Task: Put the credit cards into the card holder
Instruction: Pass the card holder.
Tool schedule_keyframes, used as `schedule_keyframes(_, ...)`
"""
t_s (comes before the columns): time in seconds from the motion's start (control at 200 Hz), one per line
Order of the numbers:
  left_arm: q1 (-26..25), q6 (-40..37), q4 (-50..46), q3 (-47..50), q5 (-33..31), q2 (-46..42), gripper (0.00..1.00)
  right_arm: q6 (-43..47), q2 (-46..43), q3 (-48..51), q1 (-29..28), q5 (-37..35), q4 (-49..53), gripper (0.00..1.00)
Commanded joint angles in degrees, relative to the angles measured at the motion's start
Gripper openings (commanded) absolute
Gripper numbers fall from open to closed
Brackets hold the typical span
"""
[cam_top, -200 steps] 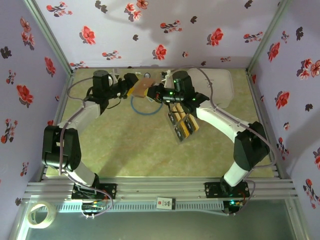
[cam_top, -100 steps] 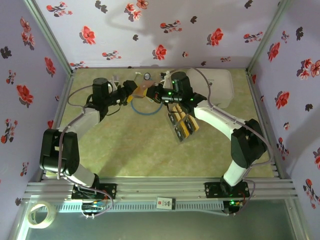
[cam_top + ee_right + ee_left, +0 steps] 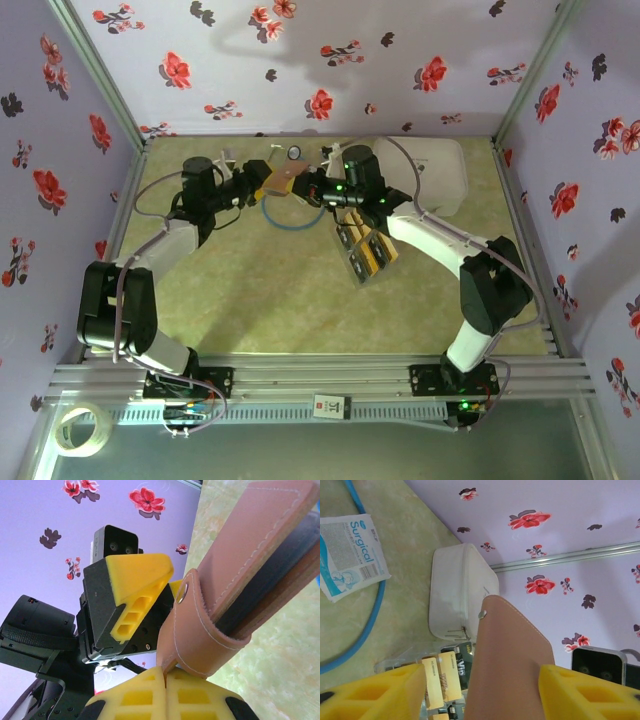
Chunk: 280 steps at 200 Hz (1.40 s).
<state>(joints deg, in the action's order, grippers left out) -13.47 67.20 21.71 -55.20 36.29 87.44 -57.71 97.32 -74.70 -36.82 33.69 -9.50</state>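
Left gripper (image 3: 482, 680), low in its wrist view, has narrowed its still-parted jaws around the card holder (image 3: 507, 655) clamped in the right gripper (image 3: 165, 677), probably to spread it for the credit cards (image 3: 440, 680).

A white case (image 3: 432, 172) lies at the far right of the green mat (image 3: 250, 290), close to the floral wall (image 3: 300, 70). A "Surgical" packet (image 3: 351, 555) lies across a blue ring (image 3: 378, 605). What looks like a tape roll (image 3: 80, 430) sits beyond the near-left corner.
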Motion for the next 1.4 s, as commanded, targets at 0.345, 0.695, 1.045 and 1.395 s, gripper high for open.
schedule_keyframes(0.345,0.24,0.58,4.12,1.30,2.73,-1.48,0.60,-1.79,1.04,1.21,-0.34,0.94,-4.05,0.00)
schedule_keyframes(0.695,0.40,-0.14,4.16,2.82,2.59,-1.31,0.65,-1.19,0.59,0.29,-0.18,0.76,-3.33,0.00)
schedule_keyframes(1.045,-0.27,3.96,10.25,3.95,4.14,-1.22,0.54,-3.09,1.82,1.11,-0.20,0.94,-6.05,0.00)
schedule_keyframes(1.395,-0.43,5.13,12.59,4.53,4.31,-1.32,0.36,-3.32,2.01,2.23,-0.25,0.71,-6.30,0.00)
